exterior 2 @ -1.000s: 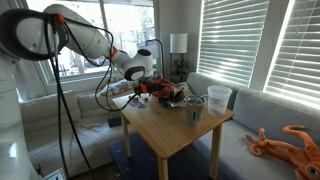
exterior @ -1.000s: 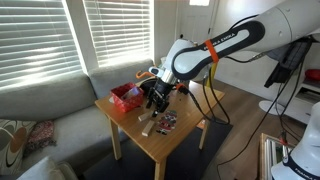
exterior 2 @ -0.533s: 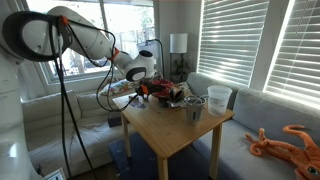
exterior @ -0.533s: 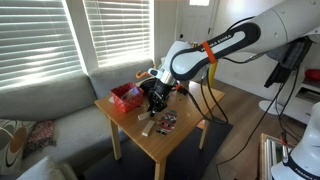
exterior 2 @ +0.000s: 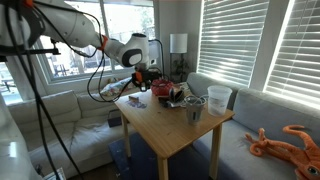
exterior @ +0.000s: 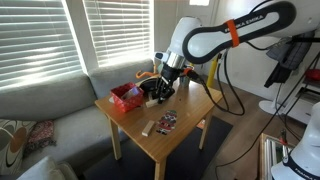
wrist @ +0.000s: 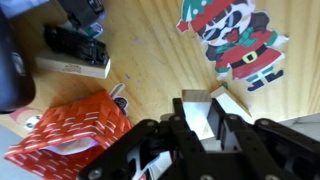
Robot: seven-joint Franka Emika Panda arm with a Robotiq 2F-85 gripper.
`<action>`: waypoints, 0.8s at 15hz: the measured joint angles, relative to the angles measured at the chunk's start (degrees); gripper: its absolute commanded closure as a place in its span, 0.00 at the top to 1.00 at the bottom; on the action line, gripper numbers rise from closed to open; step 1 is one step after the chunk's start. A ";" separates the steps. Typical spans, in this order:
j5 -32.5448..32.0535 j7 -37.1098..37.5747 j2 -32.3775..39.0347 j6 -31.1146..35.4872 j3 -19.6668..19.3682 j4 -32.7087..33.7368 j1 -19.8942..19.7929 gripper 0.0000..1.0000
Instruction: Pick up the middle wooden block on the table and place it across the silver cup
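In the wrist view my gripper [wrist: 198,118] is shut on a pale wooden block [wrist: 193,100], which stands between the two black fingers. A second pale block [wrist: 230,104] lies on the table just to its right. In both exterior views the gripper [exterior: 157,90] [exterior 2: 142,78] hangs above the far part of the light-wood table [exterior: 178,142] [exterior 2: 168,138]. The silver cup [exterior 2: 195,112] stands on the table beside a taller white jug [exterior 2: 219,98], well apart from the gripper. Another small block [exterior: 147,127] lies near the table's front edge.
A red basket [exterior: 124,97] sits at the table's corner by the sofa [exterior: 45,110]. A patterned paper cut-out [exterior: 167,122] lies near the front. The wrist view shows a Santa figure [wrist: 232,35], a red patterned basket [wrist: 75,130] and a black item [wrist: 75,48].
The gripper has shut on the wooden block. The arm has then risen from low over the table, carrying the block up with it.
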 measured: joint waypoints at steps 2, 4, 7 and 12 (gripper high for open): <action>-4.13 5.08 -4.98 -4.58 -1.66 -0.15 -0.21 0.07; -7.17 7.83 -9.73 -8.39 -3.71 -0.19 -0.78 0.07; -11.20 9.92 -14.80 -11.66 -6.95 -0.17 -2.17 0.07; -15.06 11.68 -17.20 -11.07 -12.55 -0.06 -5.21 0.07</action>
